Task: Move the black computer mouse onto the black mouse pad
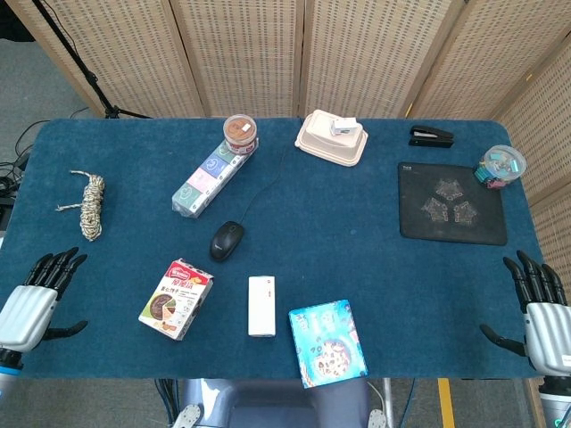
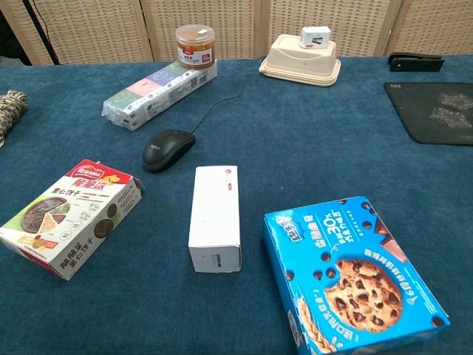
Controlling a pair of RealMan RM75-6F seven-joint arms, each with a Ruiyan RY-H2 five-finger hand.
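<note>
Mouse (image 1: 227, 240) sits left of bench (image 1: 357, 232) centre, long axis roughly front-to-back, nearer the empty, spread left hand (image 1: 34, 303) than the empty, spread right hand (image 1: 540, 312); mouse pad (image 1: 452, 203) lies far right.

You have a deep blue table (image 1: 357, 241) before you. The mouse (image 1: 227, 240) is black, and so is the pad (image 1: 451, 203), which bears a pale three-part star pattern. The cookie box (image 2: 351, 274) is bright blue with white lettering and brown chocolate-chip cookies. The long box (image 2: 214, 217) is plain white. The snack box (image 2: 70, 217) has a red top and white sides. The stapler (image 1: 431, 136) is black, the tray (image 1: 331, 144) beige.
</note>
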